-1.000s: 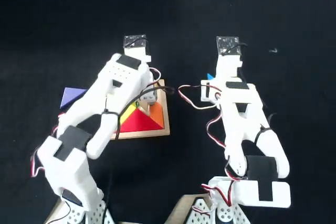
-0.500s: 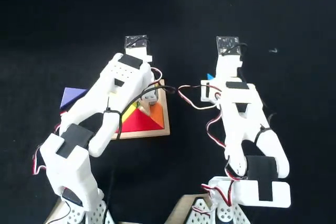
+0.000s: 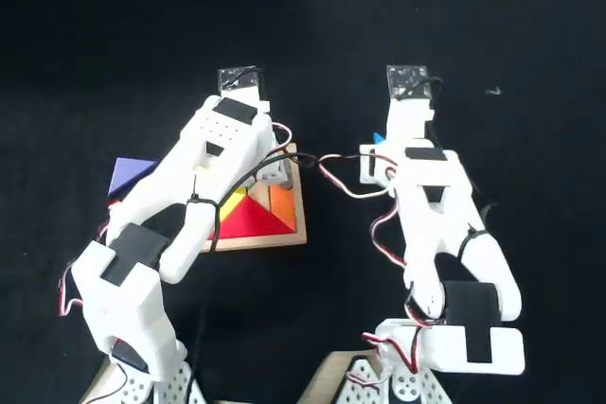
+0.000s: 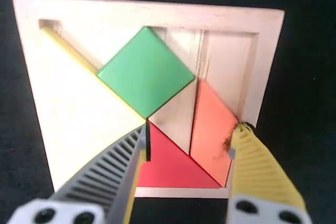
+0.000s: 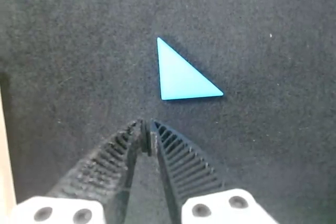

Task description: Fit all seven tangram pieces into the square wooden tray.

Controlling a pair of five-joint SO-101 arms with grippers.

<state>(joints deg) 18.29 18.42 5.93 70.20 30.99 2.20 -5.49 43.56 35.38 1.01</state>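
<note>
Left tool (image 4: 190, 129) spread wide, holding nothing, above the tray (image 4: 269, 66); right tool (image 5: 146, 132) beside the tray, closed and empty.

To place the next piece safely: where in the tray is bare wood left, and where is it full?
Bare wood runs along one wall of the tray, bordered by the yellow triangle, green square and orange piece. A small gap sits between green square, orange piece and red triangle. The rest is crowded.
</note>
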